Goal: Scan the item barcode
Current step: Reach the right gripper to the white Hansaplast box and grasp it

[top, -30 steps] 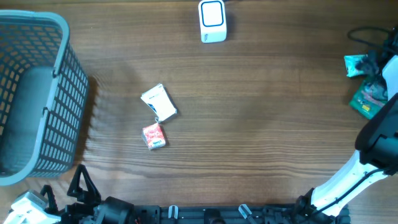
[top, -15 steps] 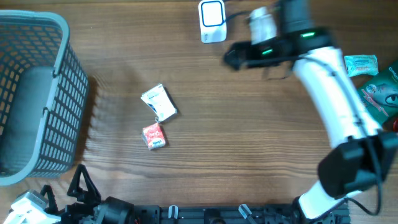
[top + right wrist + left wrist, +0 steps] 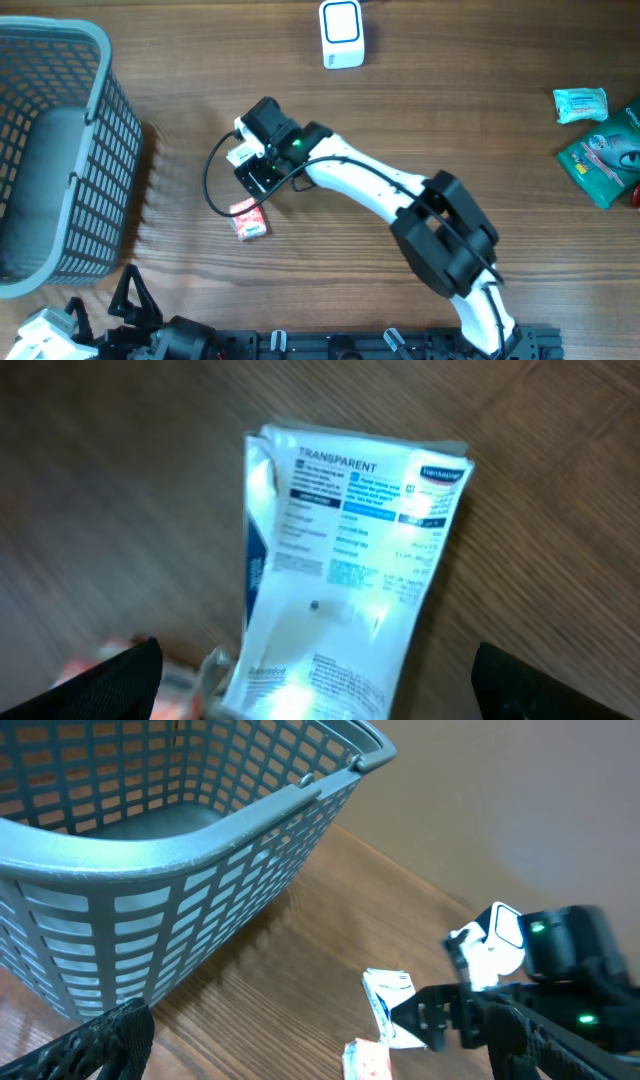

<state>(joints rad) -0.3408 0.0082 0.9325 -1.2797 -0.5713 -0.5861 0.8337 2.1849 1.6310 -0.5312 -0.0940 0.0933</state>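
Two broadly spread fingers of the right gripper (image 3: 325,685) are framing the white packet (image 3: 345,590), which is lying flat on the table (image 3: 450,120) left of centre, just beside a red packet (image 3: 248,219) and well apart from the scanner (image 3: 342,33). Its long axis is running away from the wrist, slightly tilted, so the fingers are flanking its narrow width. I judge a straight descent should be setting up the pinch. The left gripper (image 3: 131,292), fingers also wide, is sitting farther off at the near edge, holding nothing.
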